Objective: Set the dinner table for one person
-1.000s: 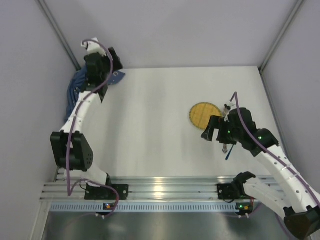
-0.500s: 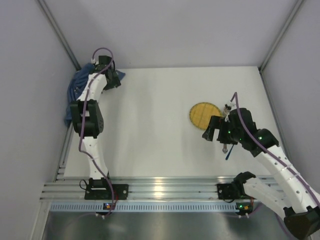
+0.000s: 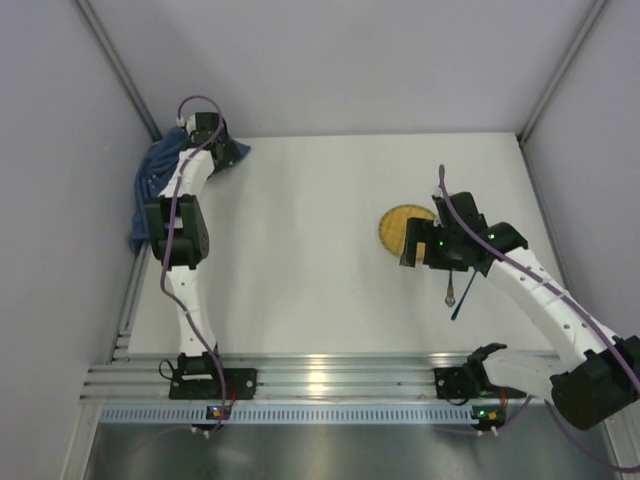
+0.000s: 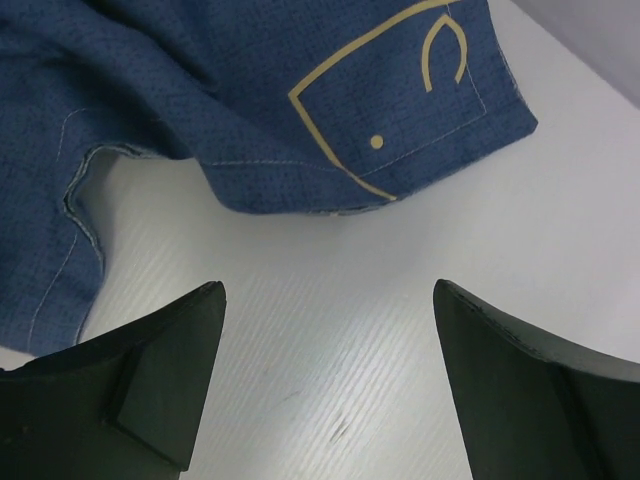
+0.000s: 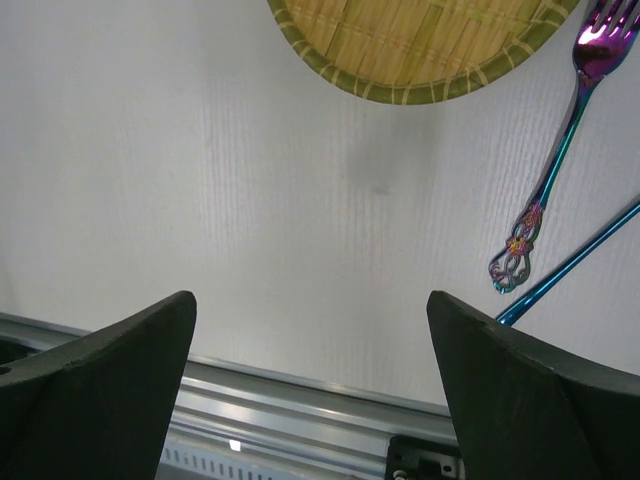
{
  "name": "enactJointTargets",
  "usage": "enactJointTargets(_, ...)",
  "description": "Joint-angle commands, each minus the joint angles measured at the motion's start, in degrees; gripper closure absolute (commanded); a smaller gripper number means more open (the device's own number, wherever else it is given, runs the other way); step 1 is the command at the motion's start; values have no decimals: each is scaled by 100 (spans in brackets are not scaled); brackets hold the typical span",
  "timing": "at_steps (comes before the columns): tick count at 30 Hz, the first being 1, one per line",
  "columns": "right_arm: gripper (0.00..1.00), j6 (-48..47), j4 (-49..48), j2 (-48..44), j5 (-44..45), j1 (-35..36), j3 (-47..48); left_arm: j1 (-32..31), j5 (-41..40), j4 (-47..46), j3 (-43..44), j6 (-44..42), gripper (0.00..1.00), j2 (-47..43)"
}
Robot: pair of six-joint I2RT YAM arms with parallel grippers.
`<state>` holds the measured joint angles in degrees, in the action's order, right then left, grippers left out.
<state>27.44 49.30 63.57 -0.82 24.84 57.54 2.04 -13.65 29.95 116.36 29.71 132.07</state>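
We see the white desk (image 3: 300,260) filling the middle of the overhead view, beneath both arms. Our left claw (image 4: 327,295) hangs released at the far left corner, over bare desk just beside a rumpled blue cloth mat (image 4: 250,90). Our right claw (image 5: 310,300), spread wide and empty, hovers near a yellow woven plate (image 5: 420,40). An iridescent fork (image 5: 555,170) and a blue handle (image 5: 580,260) lie by the plate's near right side.
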Motion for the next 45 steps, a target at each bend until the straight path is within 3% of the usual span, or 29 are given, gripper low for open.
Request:
enactJointTargets(1,0,-160,-25,243,240,-41,433,68,-251,-359,806,350,10,484)
enactJointTargets(5,0,-265,-87,638,284,-58,635,59,-427,-70,1582,360,13,1030)
enactJointTargets(10,0,-397,-105,1183,319,-67,908,112,-718,-157,1715,482,14,1268)
enactJointTargets(14,0,-529,-113,1552,310,-102,1163,217,-700,-60,1750,737,24,1409)
enactJointTargets(18,0,-608,-113,1816,232,-102,1339,279,-411,-148,1759,826,61,1523)
enactJointTargets(19,0,-626,-113,1869,214,-102,1365,288,-367,-244,1759,799,75,1523)
enactJointTargets(21,0,-643,-113,1966,144,-111,1418,279,-139,-428,1715,738,88,1488)
enactJointTargets(22,0,-652,-113,2001,117,-102,1444,262,1,-481,1715,720,100,1462)
enactJointTargets(28,0,-652,-140,1923,-76,-102,1392,-54,135,-403,1277,1036,100,883)
enactJointTargets(33,0,-635,-166,1571,-111,-120,1164,-1117,-41,-97,1056,1422,100,399)
enactJointTargets(37,0,-644,-175,1063,-103,-111,821,-2091,28,73,1030,2310,100,127)
enactJointTargets(38,0,-635,-175,974,-85,-111,672,-2251,151,11,1047,2354,96,100)
enactJointTargets(40,0,-617,-114,789,-85,-111,540,-2680,599,-296,1100,2486,19,39)
enactJointTargets(41,0,-617,-87,614,-102,-111,452,-2805,792,-410,1109,2460,1,-23)
enactJointTargets(45,0,-539,79,218,-138,-111,302,-3262,716,-447,1083,2250,1,-418)
